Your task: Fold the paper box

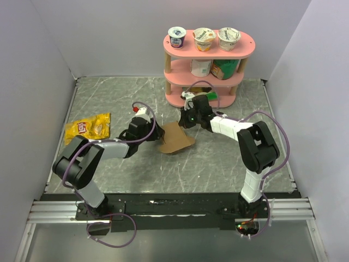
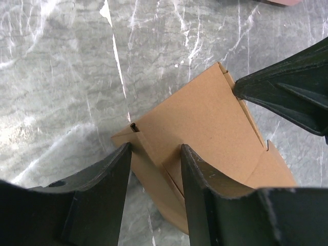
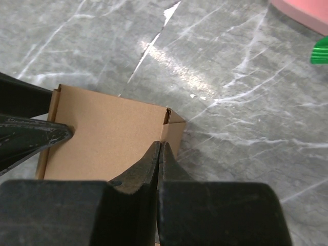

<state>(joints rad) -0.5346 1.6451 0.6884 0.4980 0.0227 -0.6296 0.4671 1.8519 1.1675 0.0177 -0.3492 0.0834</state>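
Left wrist view: the left jaws stand half parted astride a raised wall of the paper box [image 2: 205, 128], gripping nothing. Right wrist view: the right jaws are closed tight, tips on its edge, any pinched card hidden; from above, it lies on the worktop [image 1: 218, 164] before the pink shelf [image 1: 245, 52]

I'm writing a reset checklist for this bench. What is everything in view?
paper box: one, brown, partly folded, table centre
snack bag: one, yellow, table's left
shelf: one, pink, three tiers, table's back
cups: three, white, top tier
tub: one, white, middle tier
packet: one, green and orange, middle tier
green item: one, bottom tier, mostly hidden
table: one, grey marbled, under everything
left gripper: one, black, fingers astride a box edge, grip unclear
right gripper: one, black, shut, tips at the box's edge
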